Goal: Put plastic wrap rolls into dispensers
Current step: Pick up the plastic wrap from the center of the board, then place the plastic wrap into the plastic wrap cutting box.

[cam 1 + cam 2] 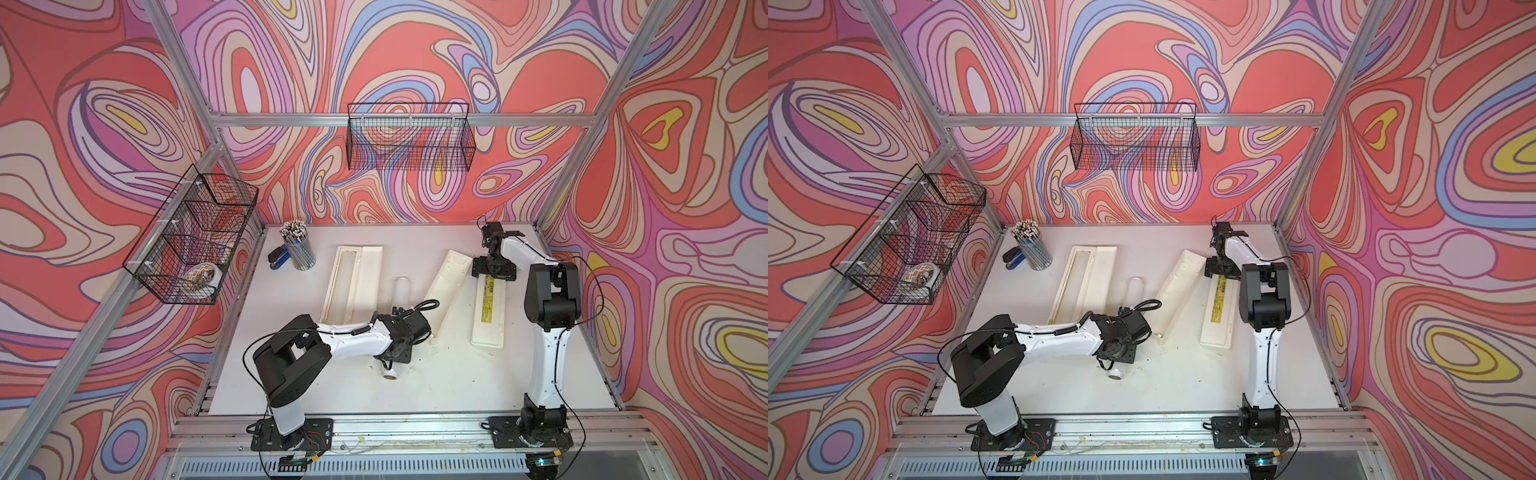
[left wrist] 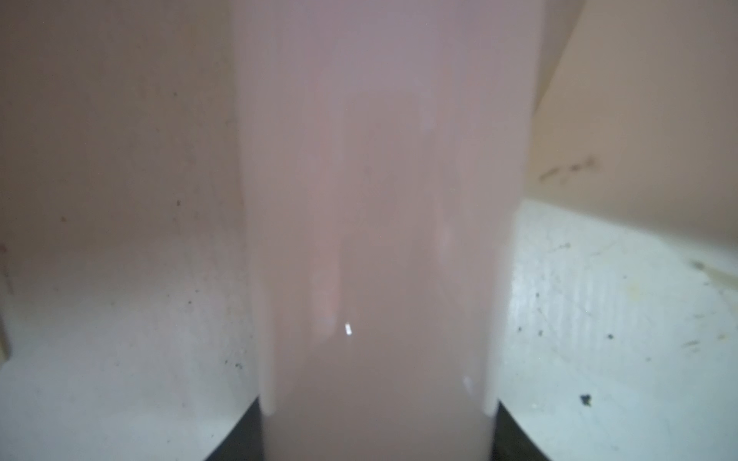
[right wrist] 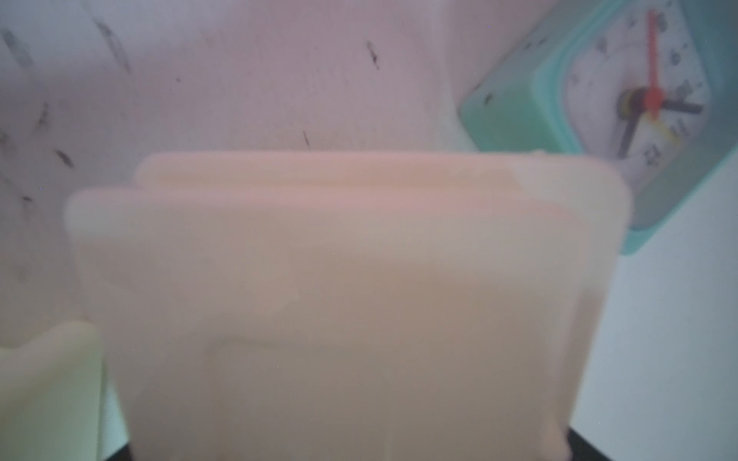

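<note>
Landmark: the clear cup [image 1: 300, 251] of pencils at the desk's [image 1: 436, 374] far corner on the left arm's side.

1. A blue stapler [image 1: 277, 255] lies just beside the cup.
2. The near dispenser [image 1: 365, 270] lies just beside the cup, toward the right arm. It is a long, narrow box of cream plastic, opened flat, both halves up. Whether anything lies inside cannot be told.
3. The roll [image 1: 401, 286] is farther from the cup, beyond that dispenser, flat on the desk. It is a slim, glossy white cylinder with a hollow tube end.
4. The left gripper [image 1: 392, 356] sits over the roll's near half. In the left wrist view the roll [image 2: 371, 199] fills the centre, blurred. The jaws pinch it.
5. The far dispenser [image 1: 446, 286], well apart from the cup, stands open with one half tilted. Its lid [image 1: 490, 328] lies flat and carries a yellow label [image 1: 489, 305] with black print too small to read.
6. The right gripper [image 1: 494, 270] straddles the lid's far end, jaws wide. Whether they press it cannot be told.
7. The right wrist view shows a mint-green clock [image 3: 531, 119] with a red hand near that end.
</note>
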